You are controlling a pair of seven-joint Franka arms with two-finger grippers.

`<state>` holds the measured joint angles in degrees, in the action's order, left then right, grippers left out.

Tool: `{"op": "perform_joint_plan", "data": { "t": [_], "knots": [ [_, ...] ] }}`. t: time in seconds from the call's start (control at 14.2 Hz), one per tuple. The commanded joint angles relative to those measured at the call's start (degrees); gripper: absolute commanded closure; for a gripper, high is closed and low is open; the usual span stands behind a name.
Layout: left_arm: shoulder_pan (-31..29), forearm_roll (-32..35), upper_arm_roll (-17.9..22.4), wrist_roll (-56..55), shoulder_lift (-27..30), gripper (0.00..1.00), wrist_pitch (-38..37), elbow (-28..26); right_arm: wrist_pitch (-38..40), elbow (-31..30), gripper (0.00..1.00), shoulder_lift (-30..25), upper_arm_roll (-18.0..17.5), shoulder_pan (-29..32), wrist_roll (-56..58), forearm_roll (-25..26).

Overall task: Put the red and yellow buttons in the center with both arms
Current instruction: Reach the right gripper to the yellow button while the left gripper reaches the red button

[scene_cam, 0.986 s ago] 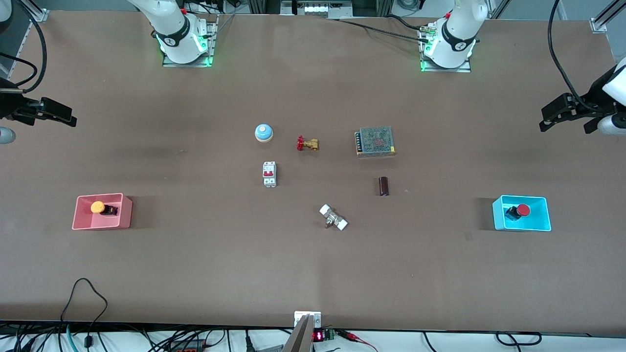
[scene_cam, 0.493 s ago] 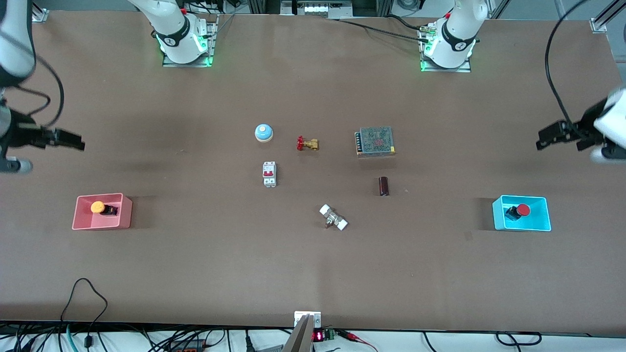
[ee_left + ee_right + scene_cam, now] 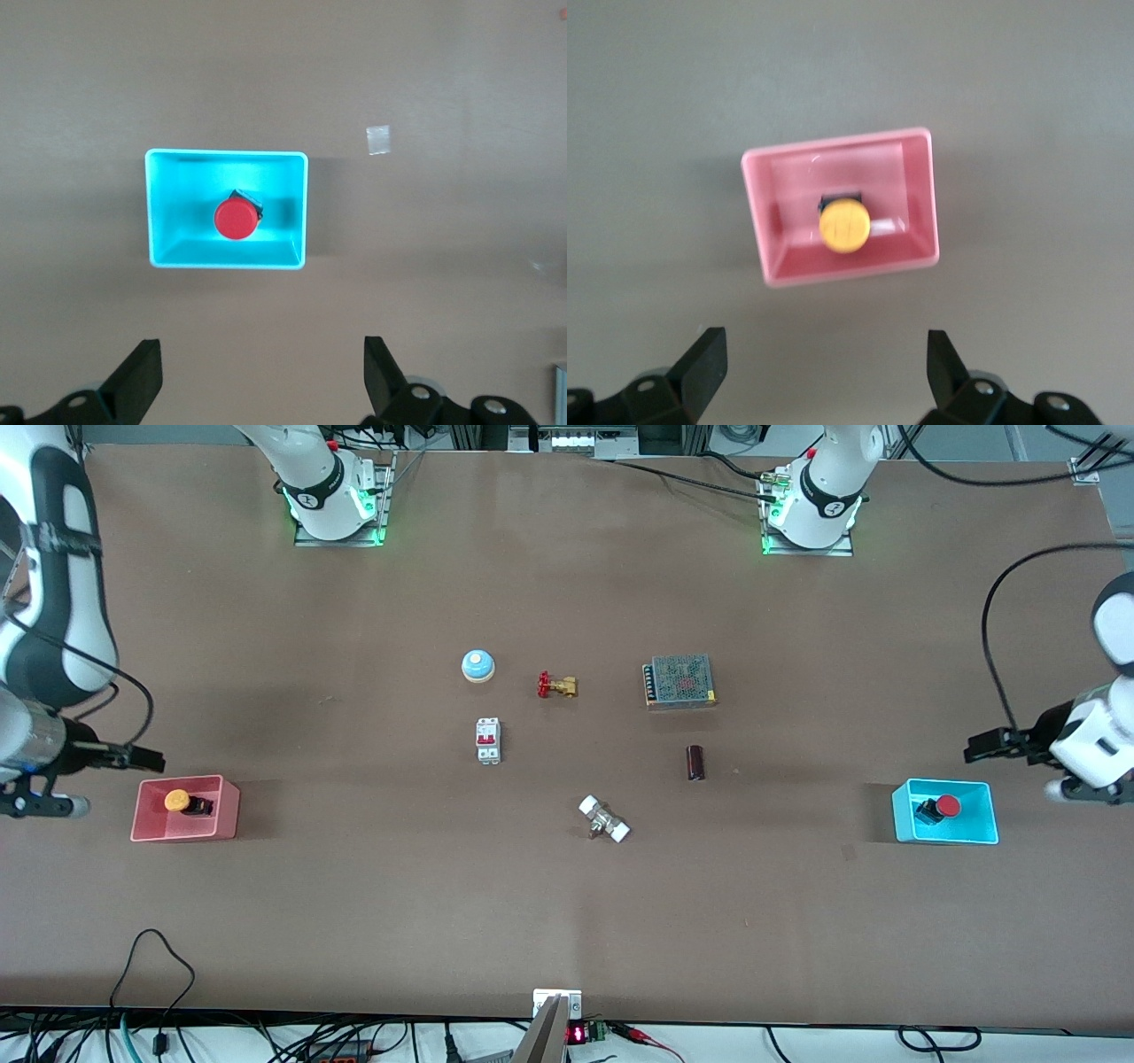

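Red-capped push button with black square body (image 3: 939, 808) lies in cyan plastic bin (image 3: 979, 833) at left arm's end of bench (image 3: 567, 921); yellow-capped push button, black body (image 3: 184, 802), lies in pink plastic bin (image 3: 226, 815) at right arm's end. Neither grasped. Step in hand: approach. Left pincer (image 3: 261, 376) hangs over bench just beside cyan bin, fingers wide apart, empty. Right pincer (image 3: 824, 372) likewise beside pink bin, fingers spread, empty. Next move likely: centre each pincer over its cap, descend into bin, clamp.
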<state>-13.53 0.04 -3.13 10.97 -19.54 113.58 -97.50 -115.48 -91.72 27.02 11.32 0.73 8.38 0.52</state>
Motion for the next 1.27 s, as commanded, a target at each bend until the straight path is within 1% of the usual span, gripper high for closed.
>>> {"op": "perform_joint_plan", "data": {
  "t": [0.0, 0.14, 0.35, 0.63, 0.7, 0.77, 0.85, 0.92, 1.06, 1.2],
  "knots": [
    [0.0, 3.8, 0.0, 1.3, -4.8, 0.00, 3.1, 1.6, -4.8, 1.4, 0.00, 4.6, -0.9, 2.1, 3.2, -0.3],
    [-0.5, 5.1, 0.0, 1.3, -7.6, 0.00, 6.5, 1.6, -7.5, 1.4, 0.00, 6.7, -0.9, 2.3, 4.3, -0.3],
    [-1.1, 5.1, 0.0, 1.3, -11.9, 0.00, 11.2, 1.6, -9.5, 1.5, 0.00, 8.1, -1.0, 2.2, 4.8, -0.3],
    [-1.7, 5.0, 0.2, 1.2, -16.3, 0.00, 14.4, 1.6, -10.8, 1.6, 0.00, 10.0, -1.5, 2.2, 5.5, -0.4],
    [-1.8, 5.0, 0.2, 1.2, -16.5, 0.00, 14.4, 1.6, -10.8, 1.6, 0.00, 10.2, -1.5, 2.2, 6.3, -0.9],
    [-1.8, 5.1, 0.2, 1.1, -16.7, 0.03, 14.4, 1.6, -10.8, 1.6, 0.00, 10.6, -1.5, 2.2, 6.6, -1.7],
    [-1.8, 5.1, 0.3, 0.6, -16.8, 0.10, 14.4, 1.6, -10.8, 1.6, 0.00, 11.2, -1.5, 2.2, 6.8, -2.0],
    [-1.7, 5.1, 0.2, 0.5, -16.8, 0.20, 14.3, 1.6, -11.0, 1.6, 0.00, 11.5, -1.5, 2.3, 7.9, -2.0],
    [-1.7, 5.0, 0.3, 0.4, -16.7, 0.34, 14.3, 1.8, -12.0, 1.8, 0.00, 12.1, -1.5, 2.3, 9.0, -2.0],
    [-1.7, 5.1, 0.3, -0.3, -16.7, 0.41, 13.8, 3.7, -12.2, 1.8, 0.00, 12.6, -1.5, 2.2, 9.0, -2.0]
  ]
}}
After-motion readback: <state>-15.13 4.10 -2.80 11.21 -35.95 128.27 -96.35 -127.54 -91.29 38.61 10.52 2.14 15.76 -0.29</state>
